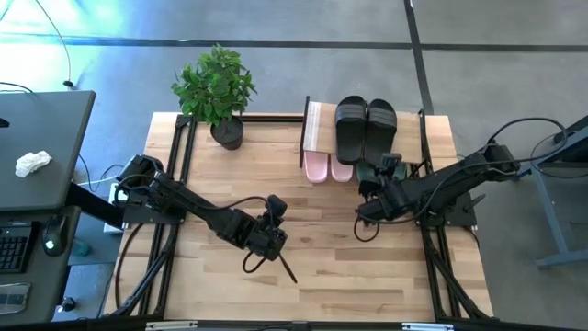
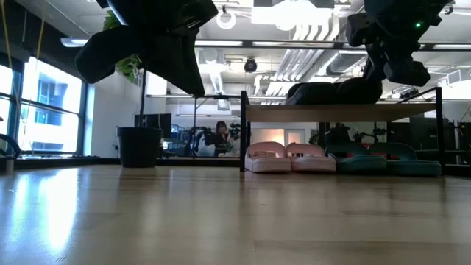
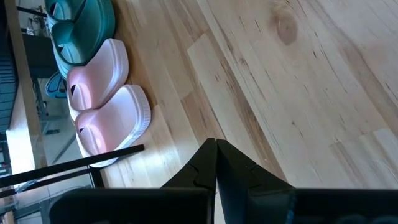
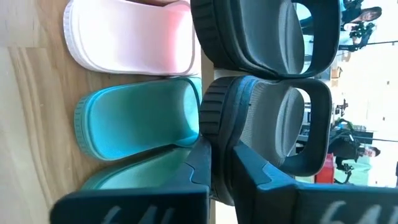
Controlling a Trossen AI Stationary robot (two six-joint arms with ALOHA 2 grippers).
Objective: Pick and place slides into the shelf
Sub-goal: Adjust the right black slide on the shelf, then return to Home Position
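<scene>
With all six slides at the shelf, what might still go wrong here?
1. The right end effector, shut, sits close to the black slides on the shelf; pulling back carelessly might drag one off.
2. The teal slides lie directly beneath it and could get nudged out.
3. The pink slides poke past the shelf edge.

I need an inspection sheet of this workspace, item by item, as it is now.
Surface: wooden table, bare in front.
Job's things: two black slides on top of the shelf; two pink slides and two teal slides on the table under it.
Clutter: potted plant at the far left corner.
Grippers: left gripper shut, empty, over the front of the table; right gripper shut, empty, at the shelf beside the black slides.
Cables: black cables along both arms.
Surroundings: desk with keyboard to the left; people in the room behind.
</scene>
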